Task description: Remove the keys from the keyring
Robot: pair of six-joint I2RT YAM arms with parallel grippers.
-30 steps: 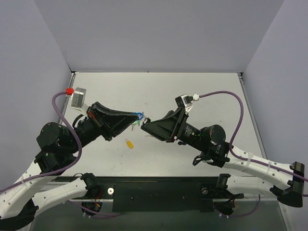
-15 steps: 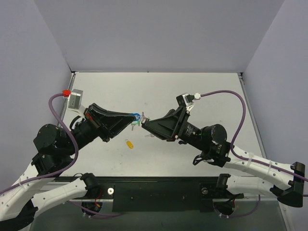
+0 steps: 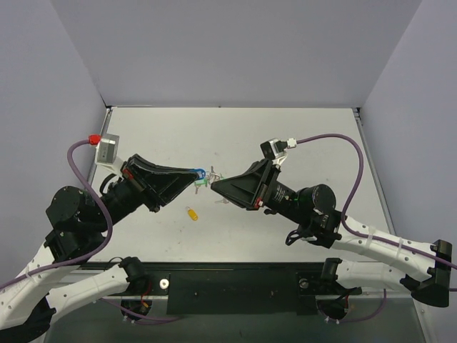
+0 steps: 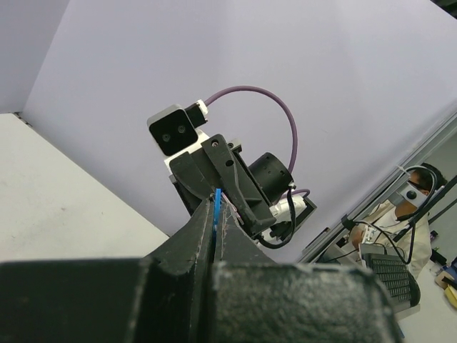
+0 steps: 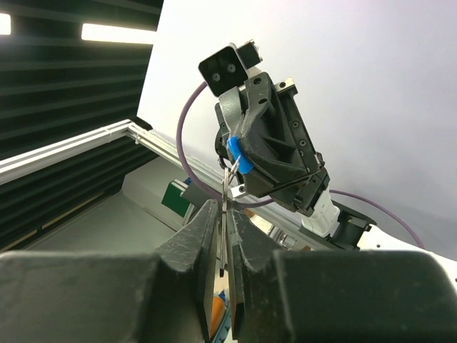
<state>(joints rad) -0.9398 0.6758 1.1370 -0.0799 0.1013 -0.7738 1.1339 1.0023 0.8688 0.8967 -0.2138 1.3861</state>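
Both grippers meet at the middle of the top view, above the table (image 3: 285,136), their tips just beside each other. The left gripper (image 3: 198,174) is pressed together on the keyring (image 3: 201,171), pinching its oblong blue plastic tag. In the left wrist view only a thin blue edge of that tag (image 4: 216,205) stands up from between the closed fingers (image 4: 196,239), a little left of the frame's centre. The right gripper (image 3: 213,185) is almost shut, still closing on a key (image 5: 225,189). In the right wrist view this is a narrow silver blade that rises from between the fingers (image 5: 202,236) at lower centre to the blue tag (image 5: 239,157) just above it. There it hangs from the tag by a thin metal loop. So the keyring sits at the left gripper's tip and the key at the right gripper's tip, the two joined and held off the table between the arms. One blue tag can be counted. One key blade shows, and whether more hang behind it cannot be told. On the table just below the left gripper's tip lie small green tags (image 3: 203,184), too small to count. One yellow tag (image 3: 192,213) lies apart, lower and to the left.
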